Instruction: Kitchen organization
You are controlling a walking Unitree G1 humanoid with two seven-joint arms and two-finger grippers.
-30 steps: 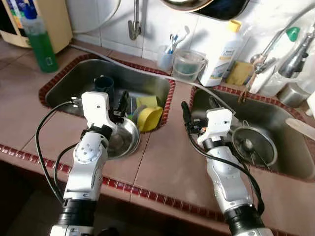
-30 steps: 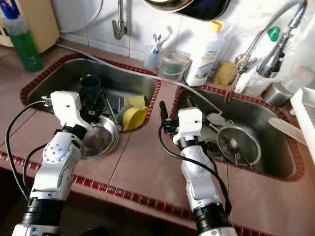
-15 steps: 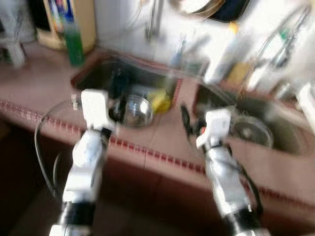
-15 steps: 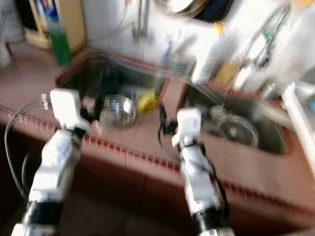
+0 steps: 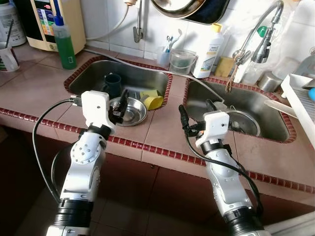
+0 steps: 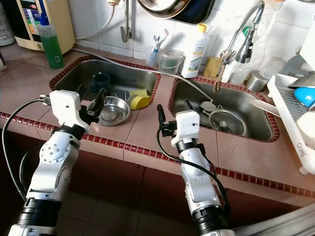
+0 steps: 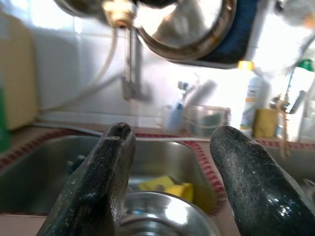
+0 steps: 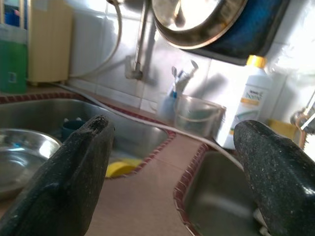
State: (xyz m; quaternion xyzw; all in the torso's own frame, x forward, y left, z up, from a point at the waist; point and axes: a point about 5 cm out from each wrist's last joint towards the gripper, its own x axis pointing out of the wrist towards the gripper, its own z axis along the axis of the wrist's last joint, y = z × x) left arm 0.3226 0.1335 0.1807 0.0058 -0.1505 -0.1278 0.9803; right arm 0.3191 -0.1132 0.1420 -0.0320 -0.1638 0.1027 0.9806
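While the robot stands at the counter, the left eye view shows the left gripper (image 5: 119, 109) in the middle left of the frame, just over the near rim of the shiny steel bowl (image 5: 129, 110). The bowl sits at the front edge of the left sink (image 5: 83, 77). A dark cup (image 5: 112, 83) and a yellow cup (image 5: 154, 102) lie close behind it. The right gripper (image 5: 186, 118) is in the middle of the frame, over the tiled strip between the two sinks, and it holds nothing.

In the right eye view, the bowl lies in the middle left, and a round metal strainer (image 6: 227, 122) rests in the right sink (image 6: 253, 129). A white dish rack (image 6: 298, 135) stands at the far right.

From the left wrist view, the two black fingers (image 7: 96, 189) are spread wide with nothing between them. The bowl's rim shows at the bottom, right between them.

From the right wrist view, the fingers (image 8: 66, 179) are also wide apart and empty.

I think the bowl is the next thing to pick up. To do it well, the left gripper should drop low, put one finger inside the rim and one outside, then pinch slowly. The bowl is smooth and may slip or tip.
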